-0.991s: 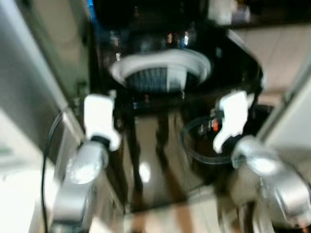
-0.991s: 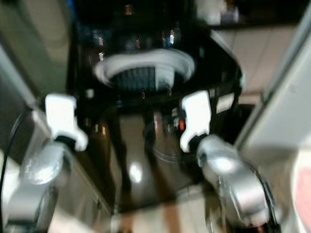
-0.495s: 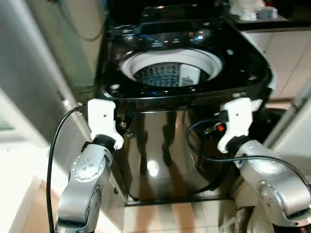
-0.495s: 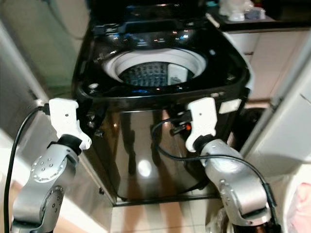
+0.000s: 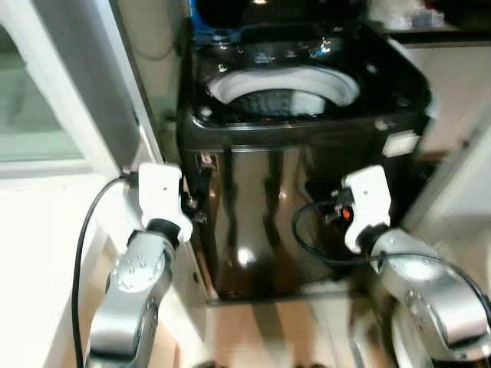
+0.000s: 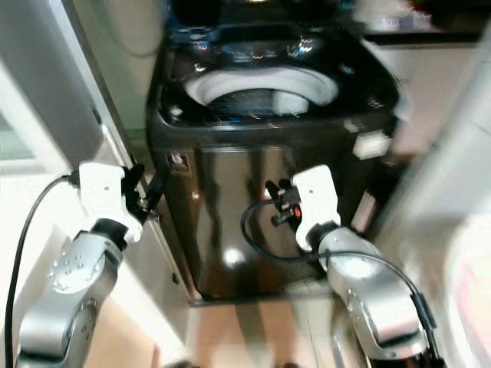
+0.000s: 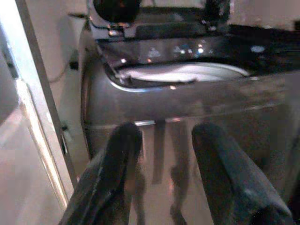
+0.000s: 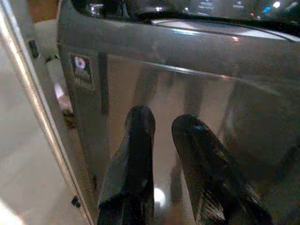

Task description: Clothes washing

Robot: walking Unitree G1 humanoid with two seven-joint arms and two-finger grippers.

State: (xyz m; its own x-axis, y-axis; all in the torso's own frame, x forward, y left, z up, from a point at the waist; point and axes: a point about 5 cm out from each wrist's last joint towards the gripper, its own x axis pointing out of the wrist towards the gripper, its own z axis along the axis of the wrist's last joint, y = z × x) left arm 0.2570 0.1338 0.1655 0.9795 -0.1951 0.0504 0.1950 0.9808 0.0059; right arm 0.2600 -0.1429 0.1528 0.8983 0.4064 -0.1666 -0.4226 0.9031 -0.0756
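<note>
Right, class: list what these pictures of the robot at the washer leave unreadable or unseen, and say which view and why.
- Drum contents: eye views, blur and the steep angle hide the inside.
- Control panel markings: eye views, blurred to glints.
- Front sticker: right wrist view, print too small.
- Countertop items: left eye view, cut off by the top edge and blurred.
- Left claw and right claw: nothing held, tips apart.

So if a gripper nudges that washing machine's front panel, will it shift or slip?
The washing machine probably won't budge: it is a big floor-standing cabinet wedged by the wall. Its glossy front panel mirrors the fingers, so they would likely slide. The panel may flex slightly.
</note>
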